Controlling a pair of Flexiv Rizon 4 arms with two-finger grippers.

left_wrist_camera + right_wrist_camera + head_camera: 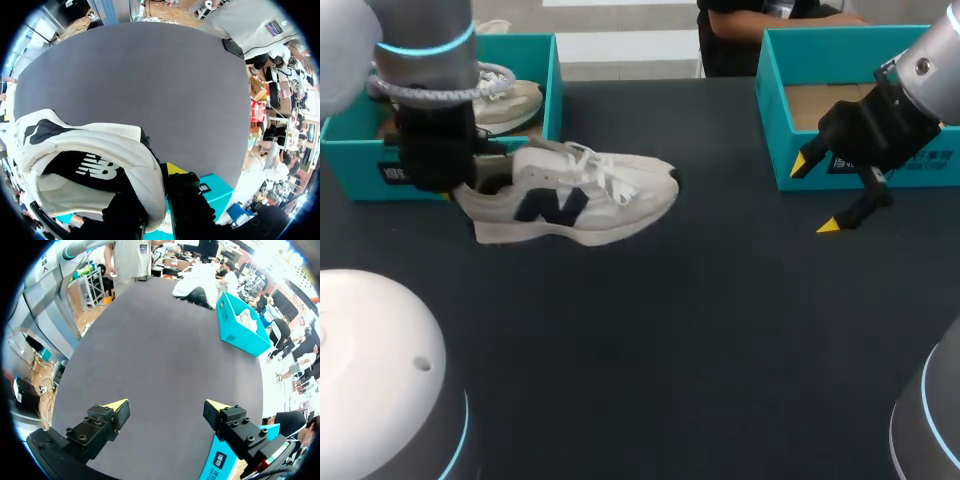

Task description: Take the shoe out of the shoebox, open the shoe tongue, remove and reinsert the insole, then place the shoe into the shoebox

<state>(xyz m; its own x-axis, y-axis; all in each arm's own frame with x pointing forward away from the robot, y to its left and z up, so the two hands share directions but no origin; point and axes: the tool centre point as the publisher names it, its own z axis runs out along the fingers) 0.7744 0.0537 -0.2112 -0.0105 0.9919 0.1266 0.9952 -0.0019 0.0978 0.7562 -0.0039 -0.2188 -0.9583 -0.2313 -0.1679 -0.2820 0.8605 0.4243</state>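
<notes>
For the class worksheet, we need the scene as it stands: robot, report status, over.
Left gripper shut on shoe at heel. Shoe out of shoebox, held up above table. Right gripper open, empty. Nothing blocking.

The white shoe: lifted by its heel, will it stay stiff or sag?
The white shoe should stay fairly stiff, given its thick sole. The padded heel collar in the left gripper may bend; loose laces would likely dangle.
</notes>
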